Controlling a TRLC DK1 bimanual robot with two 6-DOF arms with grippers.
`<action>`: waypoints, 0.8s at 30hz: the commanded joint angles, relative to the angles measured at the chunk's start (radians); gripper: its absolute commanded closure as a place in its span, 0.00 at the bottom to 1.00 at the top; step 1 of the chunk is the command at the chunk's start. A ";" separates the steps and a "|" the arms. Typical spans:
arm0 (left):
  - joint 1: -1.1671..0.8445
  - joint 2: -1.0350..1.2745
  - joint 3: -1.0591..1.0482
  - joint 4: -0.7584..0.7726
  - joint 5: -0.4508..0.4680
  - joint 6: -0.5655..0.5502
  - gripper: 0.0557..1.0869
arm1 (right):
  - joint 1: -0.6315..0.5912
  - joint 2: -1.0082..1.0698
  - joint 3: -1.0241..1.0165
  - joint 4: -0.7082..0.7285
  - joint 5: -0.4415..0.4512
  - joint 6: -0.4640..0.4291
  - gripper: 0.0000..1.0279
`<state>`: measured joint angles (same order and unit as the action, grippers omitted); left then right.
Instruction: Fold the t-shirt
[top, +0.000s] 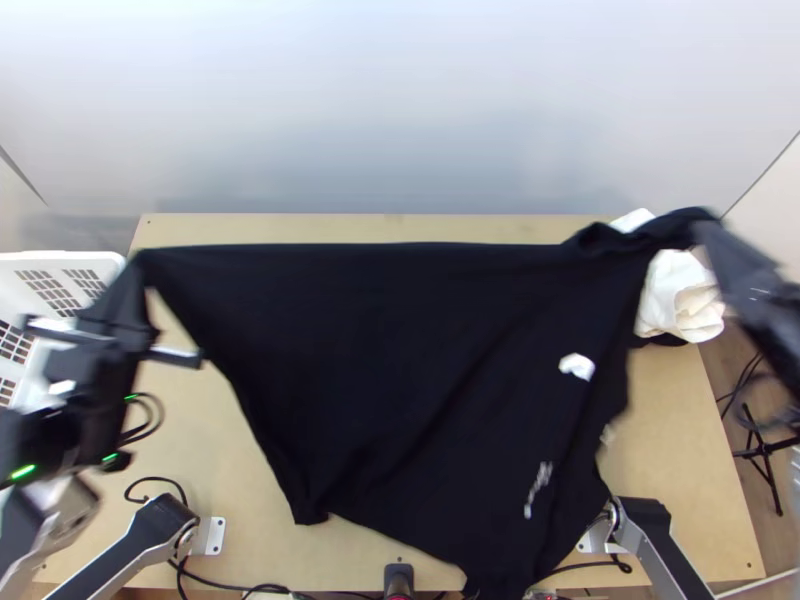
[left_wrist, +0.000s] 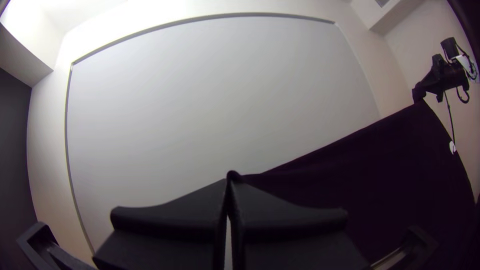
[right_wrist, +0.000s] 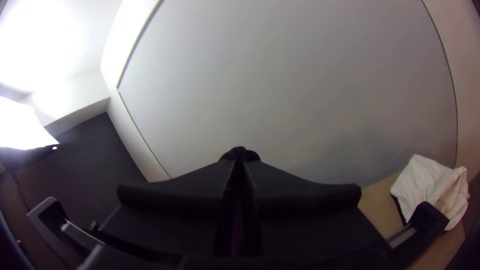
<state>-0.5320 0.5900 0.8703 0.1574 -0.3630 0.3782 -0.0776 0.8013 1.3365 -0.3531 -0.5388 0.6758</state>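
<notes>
Fingers (top: 722, 256), left and right, clamp the black t-shirt (top: 400, 340) tightly.

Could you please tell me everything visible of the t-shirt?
The t-shirt is black, soft-looking cloth with a white patch and smaller pale marks. The left hand and right hand each pinch it near an end of its upper edge, drawn nearly straight between them. It hangs spread over the table, creased, bunched near the right hand, its lower edge uneven.
</notes>
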 joint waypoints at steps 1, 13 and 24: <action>0.125 0.114 -0.228 0.212 0.113 -0.002 0.97 | 0.121 0.055 -0.398 0.250 0.114 -0.137 0.97; 0.399 0.774 0.022 0.492 0.314 0.051 0.97 | 0.334 0.638 -0.192 0.499 0.321 -0.254 0.97; 0.448 1.197 0.437 0.524 0.234 0.019 0.97 | 0.289 0.967 0.125 0.552 0.428 -0.275 0.97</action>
<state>-0.1158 1.5719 1.1152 0.6468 -0.0860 0.4179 0.2207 1.6020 1.3228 0.1589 -0.1692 0.4152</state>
